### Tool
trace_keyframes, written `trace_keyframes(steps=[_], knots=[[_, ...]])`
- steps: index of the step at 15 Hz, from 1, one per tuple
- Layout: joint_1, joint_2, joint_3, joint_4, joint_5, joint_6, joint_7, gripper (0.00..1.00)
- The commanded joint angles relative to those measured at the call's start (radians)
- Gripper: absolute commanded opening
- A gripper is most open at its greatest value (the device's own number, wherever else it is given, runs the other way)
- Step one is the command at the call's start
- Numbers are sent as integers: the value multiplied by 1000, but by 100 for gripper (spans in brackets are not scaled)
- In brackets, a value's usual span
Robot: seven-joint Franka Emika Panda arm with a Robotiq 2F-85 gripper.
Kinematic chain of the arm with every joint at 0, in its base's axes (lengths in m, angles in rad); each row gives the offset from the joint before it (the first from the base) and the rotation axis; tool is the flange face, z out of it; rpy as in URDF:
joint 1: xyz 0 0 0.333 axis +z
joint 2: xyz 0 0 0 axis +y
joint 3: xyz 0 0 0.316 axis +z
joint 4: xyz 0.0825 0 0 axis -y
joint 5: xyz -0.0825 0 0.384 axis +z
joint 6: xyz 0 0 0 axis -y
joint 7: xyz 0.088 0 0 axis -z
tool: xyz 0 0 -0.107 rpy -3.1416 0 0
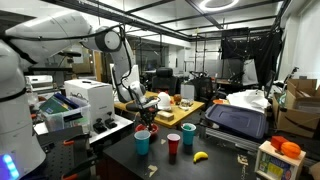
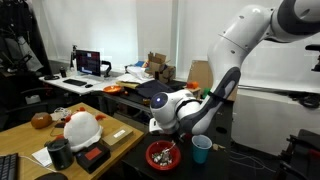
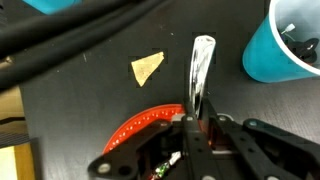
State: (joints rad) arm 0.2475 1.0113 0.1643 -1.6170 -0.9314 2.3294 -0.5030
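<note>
Hovering over the red bowl (image 3: pixel 140 126) beside the blue cup (image 3: pixel 290 45), the fingers (image 3: pixel 182 140) clamp a spoon (image 3: pixel 202 70); dipping needs straight descent.

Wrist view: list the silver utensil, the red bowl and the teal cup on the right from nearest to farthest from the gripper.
1. silver utensil, held between the fingers of the gripper, centre.
2. red bowl, rim beside the fingers, lower left of picture.
3. teal cup, top right corner.
</note>
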Motion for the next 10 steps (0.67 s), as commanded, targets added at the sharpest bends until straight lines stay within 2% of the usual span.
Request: trace_keyframes(steps=[1, 5, 10], knots=[[31, -43, -38, -44, -84, 29, 29, 3], [56, -38, -73, -44, -238, 51, 93, 3], [67, -39, -80, -62, -395, 38, 161, 3]])
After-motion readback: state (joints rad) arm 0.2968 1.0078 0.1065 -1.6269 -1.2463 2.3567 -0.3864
